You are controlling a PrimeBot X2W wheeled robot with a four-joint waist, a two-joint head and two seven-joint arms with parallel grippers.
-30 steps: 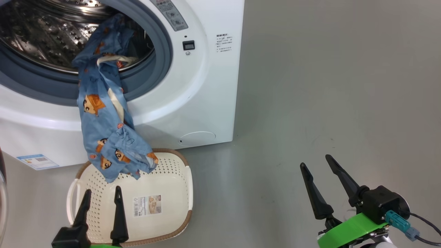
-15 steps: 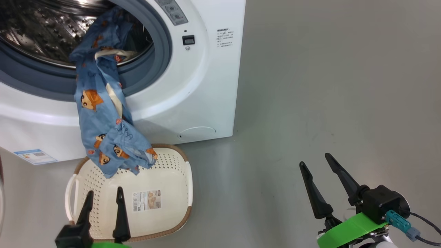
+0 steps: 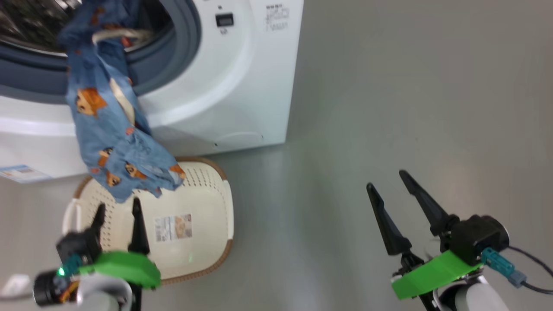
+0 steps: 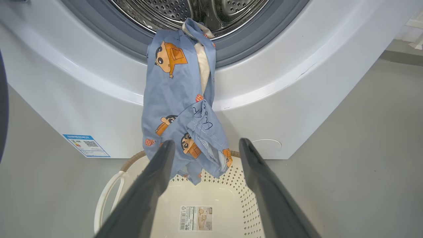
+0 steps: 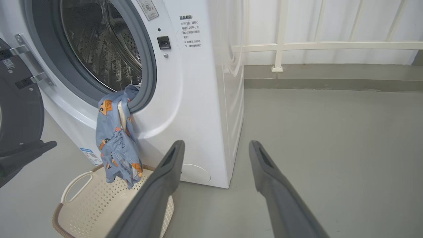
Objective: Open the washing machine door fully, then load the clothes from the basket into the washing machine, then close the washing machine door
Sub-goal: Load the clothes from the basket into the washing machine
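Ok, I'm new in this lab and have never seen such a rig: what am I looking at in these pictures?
It is a wheeled robot with two arms, doing laundry. One picture looks down from its head and shows its left tool and right tool. Each has two dark fingers, and both are open and hold nothing. The other two pictures come from cameras on the wrists, looking along those fingers. On the grey floor stands a white washing machine, its door swung open. A blue printed garment hangs out of the drum, with its lower end dangling over a cream basket in front of the machine.
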